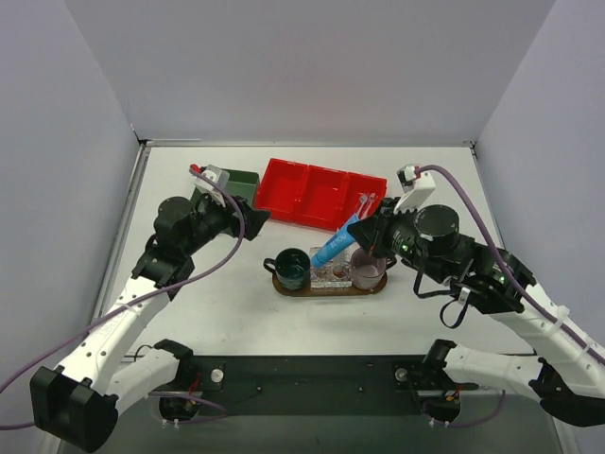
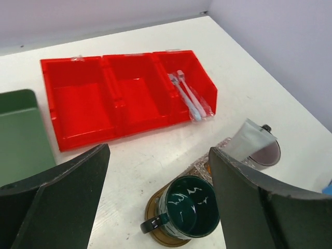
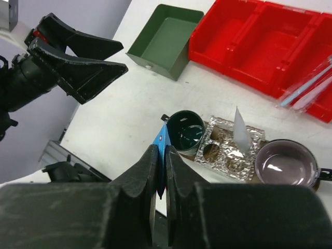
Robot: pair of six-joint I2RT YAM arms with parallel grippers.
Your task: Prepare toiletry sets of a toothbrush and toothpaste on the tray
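A: On the bench [image 1: 236, 322], how far along?

B: My red bin [image 1: 312, 194] holds the toothbrushes [image 2: 187, 96], not yet moved. The tray [image 1: 326, 290] carries a green mug [image 1: 291, 268], a pink mug [image 1: 367, 271] and one white tube [image 3: 239, 127]. My right end effector [image 3: 161, 171] grips a blue toothpaste tube [image 1: 331, 251] above it. My left end effector [image 2: 158, 153] is spread wide and empty.

Bright, even light on the white table [image 1: 236, 312], soft shadows, close jaws blurry in 2 wrist views
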